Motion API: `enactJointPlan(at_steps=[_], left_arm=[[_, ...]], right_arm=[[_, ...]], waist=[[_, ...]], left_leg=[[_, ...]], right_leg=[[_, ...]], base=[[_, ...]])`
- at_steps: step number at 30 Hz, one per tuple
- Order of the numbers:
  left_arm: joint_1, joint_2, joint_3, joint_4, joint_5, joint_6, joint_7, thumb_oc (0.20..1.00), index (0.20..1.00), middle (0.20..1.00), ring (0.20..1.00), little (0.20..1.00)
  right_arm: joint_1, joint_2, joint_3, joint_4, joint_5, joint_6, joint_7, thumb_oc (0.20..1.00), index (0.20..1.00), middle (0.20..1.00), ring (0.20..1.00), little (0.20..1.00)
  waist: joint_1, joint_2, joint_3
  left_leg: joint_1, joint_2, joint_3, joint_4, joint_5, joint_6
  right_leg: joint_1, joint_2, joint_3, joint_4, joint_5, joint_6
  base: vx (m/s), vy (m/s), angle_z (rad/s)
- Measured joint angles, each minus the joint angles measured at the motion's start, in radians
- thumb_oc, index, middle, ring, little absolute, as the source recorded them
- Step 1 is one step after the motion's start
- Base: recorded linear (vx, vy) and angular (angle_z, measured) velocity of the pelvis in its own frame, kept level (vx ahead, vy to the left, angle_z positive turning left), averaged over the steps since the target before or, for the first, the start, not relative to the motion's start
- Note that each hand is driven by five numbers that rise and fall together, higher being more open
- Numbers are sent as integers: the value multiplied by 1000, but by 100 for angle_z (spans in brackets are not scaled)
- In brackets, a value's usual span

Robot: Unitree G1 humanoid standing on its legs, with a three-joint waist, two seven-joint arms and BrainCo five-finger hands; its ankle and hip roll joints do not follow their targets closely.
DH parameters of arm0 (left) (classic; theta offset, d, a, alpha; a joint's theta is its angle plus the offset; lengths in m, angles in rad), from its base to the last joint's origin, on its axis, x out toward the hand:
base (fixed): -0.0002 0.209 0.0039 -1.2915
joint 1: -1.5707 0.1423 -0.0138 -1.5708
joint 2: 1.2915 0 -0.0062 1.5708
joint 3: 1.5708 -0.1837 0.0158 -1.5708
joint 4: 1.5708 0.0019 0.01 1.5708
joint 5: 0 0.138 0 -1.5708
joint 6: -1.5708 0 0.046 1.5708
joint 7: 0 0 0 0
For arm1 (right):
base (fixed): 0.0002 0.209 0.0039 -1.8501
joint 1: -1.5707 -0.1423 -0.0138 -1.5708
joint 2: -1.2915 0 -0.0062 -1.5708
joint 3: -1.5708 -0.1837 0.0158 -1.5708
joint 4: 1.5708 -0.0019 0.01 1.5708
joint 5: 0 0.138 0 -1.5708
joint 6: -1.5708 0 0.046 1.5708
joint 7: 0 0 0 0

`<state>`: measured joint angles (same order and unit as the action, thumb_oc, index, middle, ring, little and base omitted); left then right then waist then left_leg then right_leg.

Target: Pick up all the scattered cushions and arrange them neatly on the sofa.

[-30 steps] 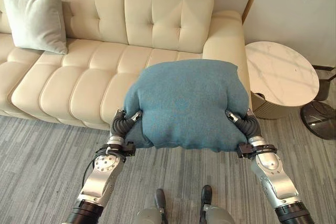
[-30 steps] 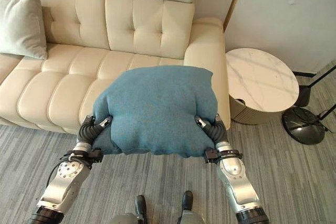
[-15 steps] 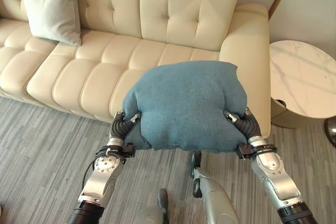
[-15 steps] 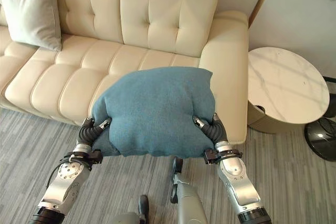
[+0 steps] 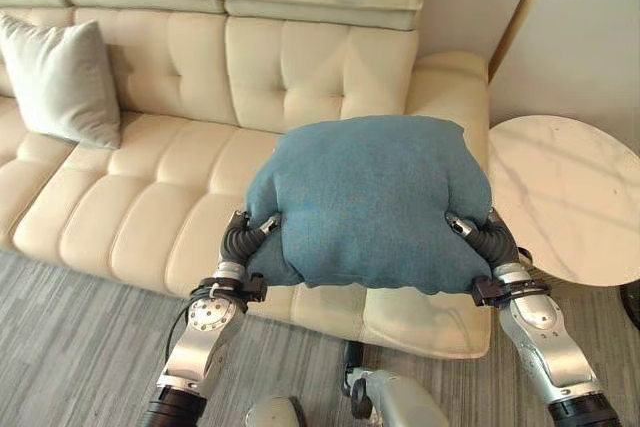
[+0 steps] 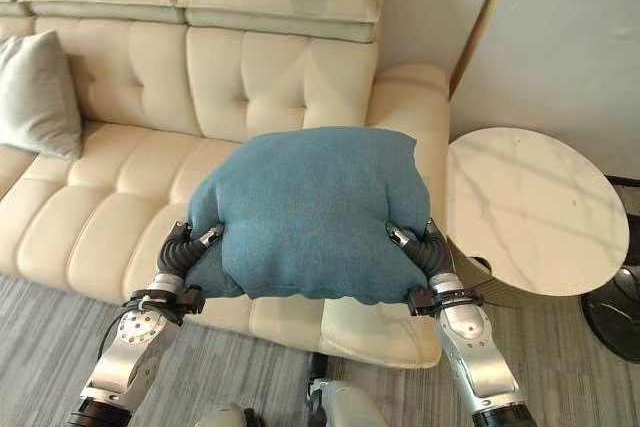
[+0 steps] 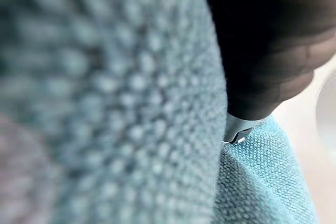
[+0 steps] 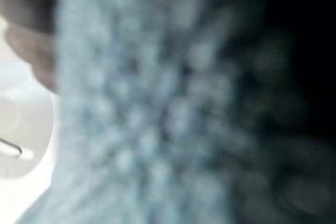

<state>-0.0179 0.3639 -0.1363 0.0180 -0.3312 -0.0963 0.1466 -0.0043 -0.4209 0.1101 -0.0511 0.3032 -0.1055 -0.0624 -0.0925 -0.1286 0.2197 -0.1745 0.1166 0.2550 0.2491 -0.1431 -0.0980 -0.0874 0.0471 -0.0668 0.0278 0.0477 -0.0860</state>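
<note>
Now we carry the blue cushion (image 5: 368, 202) between our two hands, raised above the front edge of the cream sofa (image 5: 190, 187) near its right armrest (image 5: 447, 97); open seat lies to its left as far as the pale cushion (image 5: 58, 77) leaning on the backrest, and the round marble table (image 5: 570, 197) stands just beyond the armrest. Our left hand (image 5: 243, 235) presses the cushion's left side and our right hand (image 5: 477, 235) its right side, dark fingers curled into the cloth, both gripping it.
</note>
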Motion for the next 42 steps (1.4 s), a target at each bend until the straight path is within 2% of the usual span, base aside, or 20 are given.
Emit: enactJointPlan(at_steps=[1,2,3,4,5,10,12,17,21,23,24,26,27,28,29,30,33,34,38,42], left_arm=[[12,5,13,1,2,0,2,200,200,200,200,200],[13,-13,19,23,3,-1,11,200,200,200,200,200],[17,-25,19,30,5,-1,11,200,200,200,200,200],[17,-30,14,29,7,-1,13,200,200,200,200,200],[-9,-27,0,26,7,-3,13,200,200,200,200,200],[-26,-11,-35,41,7,-3,25,200,200,200,200,200],[-32,1,-59,45,7,-5,28,200,200,200,200,200],[-53,16,-57,71,17,-5,42,200,200,200,200,200],[-61,23,-43,85,37,-5,55,200,200,200,200,200],[-61,38,-14,104,38,-4,60,200,200,200,200,200],[-62,53,-17,104,38,-4,60,200,200,200,200,200],[-22,35,17,88,38,-5,60,200,200,200,200,200],[30,14,31,69,39,-4,60,200,200,200,200,200],[20,9,22,70,38,-4,61,200,200,200,200,200],[15,-8,15,69,38,-4,60,200,200,200,200,200],[12,-8,0,64,38,-5,59,200,200,200,200,200],[-41,-13,-28,90,36,-4,58,200,200,200,200,200],[-58,-9,-28,92,36,-4,55,200,200,200,200,200],[-96,6,-55,103,36,-5,58,200,200,200,200,200],[-103,7,-60,110,39,-5,63,200,200,200,200,200]], right_arm=[[-13,20,4,8,0,0,1,200,200,200,200,200],[-31,39,7,34,-10,-5,2,200,200,200,200,200],[-14,24,10,28,-9,-4,1,200,200,200,200,200],[-4,5,15,24,-10,-5,0,200,200,200,200,200],[-9,0,3,28,-11,-4,-10,200,200,200,200,200],[-26,3,-4,50,-39,0,-19,200,200,200,200,200],[-22,-18,-9,51,-54,1,-20,200,200,200,200,200],[-28,10,-2,58,-73,8,-23,200,200,200,200,200],[-64,48,12,66,-88,20,-25,200,200,200,200,200],[-94,49,51,77,-88,25,-24,200,200,200,200,200],[-93,57,57,82,-88,25,-25,200,200,200,200,200],[-107,56,69,85,-88,27,-27,200,200,200,200,200],[-101,63,89,72,-88,25,-24,200,200,200,200,200],[-77,50,86,62,-88,24,-27,200,200,200,200,200],[-74,23,76,68,-87,23,-28,200,200,200,200,200],[-106,-16,76,102,-87,24,-35,200,200,200,200,200],[-110,-52,68,105,-87,26,-44,200,200,200,200,200],[-110,-52,63,120,-87,26,-45,200,200,200,200,200],[-106,-38,36,124,-87,26,-56,200,200,200,200,200],[-107,-12,23,126,-98,27,-59,200,200,200,200,200]], waist=[[24,-21,-2],[26,18,23],[29,14,-4],[19,31,-28],[1,47,-38],[0,40,-24],[-6,106,-24],[-3,121,-27],[7,123,-26],[40,123,-26],[43,117,-26],[58,128,-17],[79,132,-23],[61,128,-26],[49,126,-32],[98,112,-34],[66,101,-36],[46,100,-38],[18,103,-41],[-7,130,-42]], left_leg=[[0,4,-11,-73,32,2],[10,53,-93,-143,109,7],[51,74,-109,-129,136,5],[73,94,-134,-122,151,-19],[79,99,-175,-137,145,-29],[144,18,-101,-246,190,10],[160,3,-99,-293,292,100],[161,-61,-78,-311,256,106],[123,-101,-39,-302,235,119],[123,-102,40,-305,228,135],[125,-124,51,-304,224,142],[139,-118,68,-325,216,144],[140,-89,65,-319,236,115],[136,-91,11,-326,248,90],[104,-98,-26,-295,245,83],[43,-100,-30,-168,170,62],[5,-63,-54,-21,113,17],[85,14,-55,-79,114,8],[138,90,-76,-204,120,-26],[142,57,-79,-260,130,-14]], right_leg=[[13,12,39,-5,5,34],[20,19,-13,112,-139,246],[19,-1,-36,112,-140,76],[33,18,-35,105,-105,-13],[31,30,-11,87,-97,-33],[113,2,40,46,-79,-17],[120,20,36,81,-95,36],[66,-56,45,140,-154,118],[-3,-96,75,144,-142,136],[-33,-162,-13,156,-148,152],[-20,-228,-66,151,-105,198],[-41,-226,-150,218,-130,242],[-88,-147,-144,348,-228,194],[-57,-54,-84,288,-241,154],[-41,-19,-29,237,-203,36],[-71,-45,-30,234,-159,-5],[-62,-91,-90,198,-127,7],[-29,-81,-102,174,-125,5],[-26,-70,-103,152,-113,20],[-27,-70,-77,110,-60,62]], base=[[203,172,-167],[193,195,-141],[168,204,-88],[161,223,-43],[166,251,-42],[128,300,-33],[23,285,-3],[-37,236,-9],[-87,212,-38],[-56,154,-98],[-8,280,-43],[34,186,-37],[6,2,18],[-58,63,89],[-101,120,95],[-57,212,63],[51,194,73],[88,225,48],[35,230,29],[-18,297,-34]])
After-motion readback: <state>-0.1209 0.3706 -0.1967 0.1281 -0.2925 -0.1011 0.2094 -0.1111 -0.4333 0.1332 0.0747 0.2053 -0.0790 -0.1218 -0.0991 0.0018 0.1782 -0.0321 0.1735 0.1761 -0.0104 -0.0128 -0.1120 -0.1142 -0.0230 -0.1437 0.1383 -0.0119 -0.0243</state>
